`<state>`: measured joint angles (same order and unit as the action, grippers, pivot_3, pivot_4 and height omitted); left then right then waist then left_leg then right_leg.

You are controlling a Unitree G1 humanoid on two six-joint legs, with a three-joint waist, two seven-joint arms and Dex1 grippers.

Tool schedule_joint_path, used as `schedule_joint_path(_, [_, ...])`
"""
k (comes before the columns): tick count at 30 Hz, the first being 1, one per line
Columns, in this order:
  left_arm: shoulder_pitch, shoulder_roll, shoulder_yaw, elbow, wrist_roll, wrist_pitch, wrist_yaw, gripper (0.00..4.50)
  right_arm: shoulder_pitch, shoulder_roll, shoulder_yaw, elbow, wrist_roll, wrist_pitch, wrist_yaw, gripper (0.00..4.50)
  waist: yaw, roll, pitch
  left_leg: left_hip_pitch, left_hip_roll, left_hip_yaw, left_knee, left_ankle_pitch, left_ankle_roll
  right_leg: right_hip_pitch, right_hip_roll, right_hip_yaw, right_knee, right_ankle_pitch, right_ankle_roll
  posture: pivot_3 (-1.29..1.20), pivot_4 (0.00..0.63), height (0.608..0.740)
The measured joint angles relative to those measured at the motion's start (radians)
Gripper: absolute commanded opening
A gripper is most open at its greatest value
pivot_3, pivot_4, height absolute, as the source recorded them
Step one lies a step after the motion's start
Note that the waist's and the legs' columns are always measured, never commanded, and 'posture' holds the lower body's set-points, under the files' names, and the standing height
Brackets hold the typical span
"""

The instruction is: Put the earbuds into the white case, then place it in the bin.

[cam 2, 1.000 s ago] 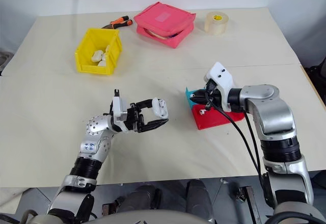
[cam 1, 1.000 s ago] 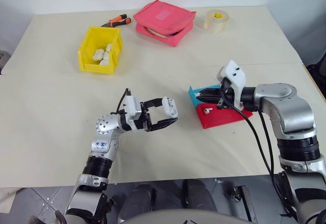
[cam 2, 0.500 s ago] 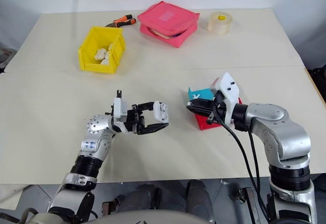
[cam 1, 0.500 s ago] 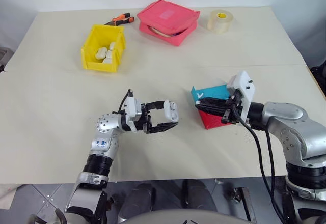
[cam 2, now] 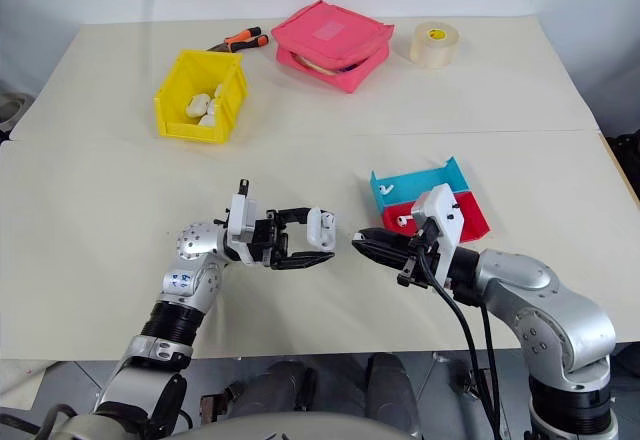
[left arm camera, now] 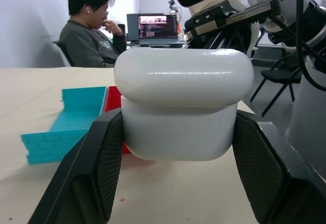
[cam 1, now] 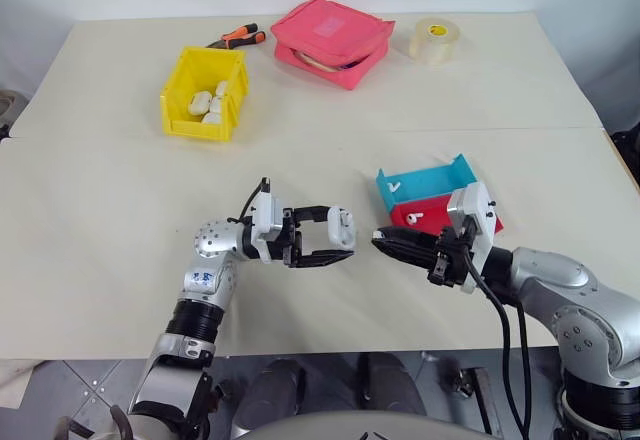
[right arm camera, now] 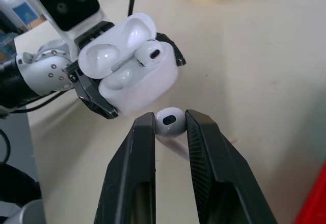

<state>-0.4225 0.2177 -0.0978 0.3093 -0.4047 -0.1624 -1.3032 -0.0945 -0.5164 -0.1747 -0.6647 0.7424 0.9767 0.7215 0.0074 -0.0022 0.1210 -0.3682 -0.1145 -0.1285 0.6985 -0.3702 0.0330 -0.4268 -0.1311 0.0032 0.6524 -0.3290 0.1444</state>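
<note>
While the left end effector [cam 1: 335, 242] clamps the white case [right arm camera: 130, 71], the right end effector [right arm camera: 169, 127] pinches an earbud [right arm camera: 169, 122] beside it.

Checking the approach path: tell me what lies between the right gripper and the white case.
Nothing. In the left eye view only bare table shows in the gap between the right gripper, shut on an earbud, and the white case in the left gripper.
</note>
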Motion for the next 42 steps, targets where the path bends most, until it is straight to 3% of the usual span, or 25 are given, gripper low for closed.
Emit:
schedule_joint_path(6, [0.0, -0.001, -0.002, -0.002, 0.0, 0.006, -0.011, 2.8, 0.022, 0.079, 0.009, -0.049, 0.092, -0.016, -0.099, 0.49, 0.001, 0.0, 0.0, 0.0, 0.0, 0.0, 0.0, 0.0, 0.0, 0.0, 0.0, 0.0, 0.0, 0.0, 0.0, 0.0, 0.15, 0.74])
schedule_joint_path(20, [0.0, -0.008, -0.002, -0.003, 0.0, 0.008, -0.021, 2.8, 0.022, 0.101, 0.01, -0.092, 0.284, -0.039, -0.279, 0.49, 0.008, 0.001, 0.001, 0.0, 0.0, 0.0, -0.001, 0.0, 0.0, 0.0, 0.001, 0.0, -0.001, 0.0, 0.0, 0.0, 0.15, 0.74])
schedule_joint_path(28, [0.0, -0.019, -0.001, -0.003, 0.0, 0.001, -0.021, 2.8, 0.033, 0.081, 0.033, -0.093, 0.341, -0.051, -0.314, 0.49, 0.014, 0.001, 0.001, 0.0, 0.0, 0.0, -0.001, 0.0, 0.0, 0.0, 0.001, 0.0, -0.001, 0.0, 0.0, 0.0, 0.15, 0.74])
schedule_joint_path(42, [0.007, -0.021, -0.003, -0.025, 0.0, -0.001, -0.019, 2.8, 0.041, 0.068, 0.11, -0.059, 0.31, -0.108, -0.302, 0.49, 0.015, 0.0, 0.001, 0.0, 0.0, 0.0, -0.001, 0.0, 0.0, 0.001, 0.001, 0.0, -0.003, 0.0, 0.0, 0.0, 0.15, 0.74])
